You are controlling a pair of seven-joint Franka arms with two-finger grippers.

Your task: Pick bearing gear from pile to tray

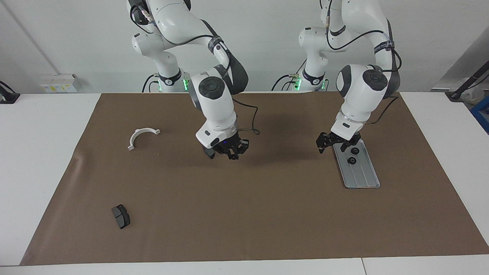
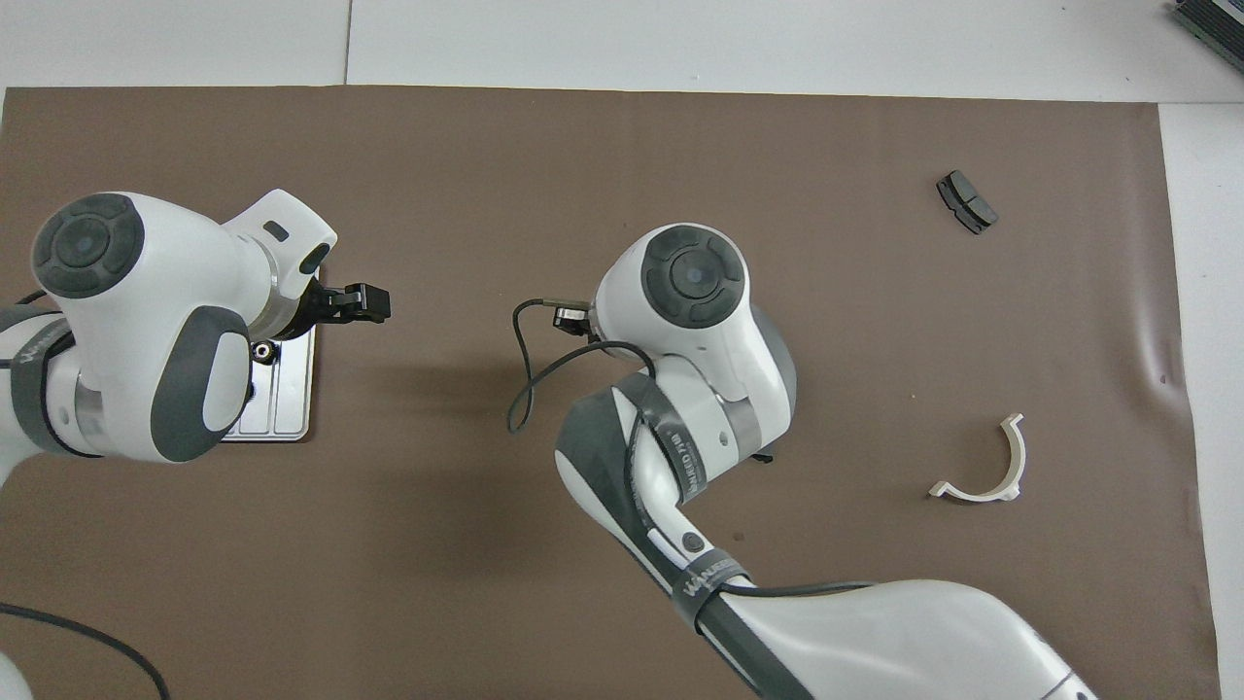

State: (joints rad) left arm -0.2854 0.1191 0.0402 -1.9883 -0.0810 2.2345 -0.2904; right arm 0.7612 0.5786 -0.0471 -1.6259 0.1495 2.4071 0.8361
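The silver tray (image 1: 363,177) lies on the brown mat toward the left arm's end; the left arm hides most of it in the overhead view (image 2: 292,403). Two black gears (image 1: 352,160) sit on its end nearer the robots, and one shows in the overhead view (image 2: 260,352). My left gripper (image 1: 333,146) is open and empty, well above the tray's nearer end and the mat beside it; one finger (image 2: 369,302) shows from above. My right gripper (image 1: 225,152) hangs low over the mat's middle, hidden under its own arm in the overhead view. No loose gear shows on the mat.
A white half-ring bracket (image 1: 142,136) (image 2: 986,467) lies toward the right arm's end. A dark grey brake pad lies farther from the robots at the same end. The brown mat (image 1: 244,229) covers most of the white table.
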